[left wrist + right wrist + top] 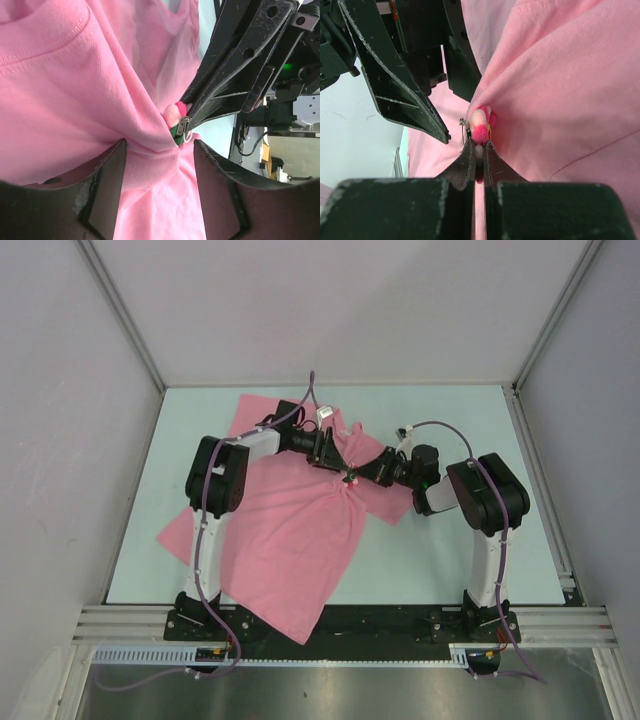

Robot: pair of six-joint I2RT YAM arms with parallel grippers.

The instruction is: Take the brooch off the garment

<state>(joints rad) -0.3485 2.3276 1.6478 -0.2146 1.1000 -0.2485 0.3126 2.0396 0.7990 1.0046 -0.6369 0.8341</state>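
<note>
Pale table (pixel 450 550), mid-frame: your right gripper (pixel 479 147) clamps the brooch (pixel 481 127); left gripper (pixel 160 145) gapes, straddling T-shirt (pixel 75 100) just left of it.

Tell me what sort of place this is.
Most likely a robotics lab test cell, not a home: plain grey walls in a metal frame box in a pale table, a left arm and a right arm are bolted at its near edge, and a pink T-shirt lies on it.

Bright, even light (soft shadows); close foreground blurred.
</note>
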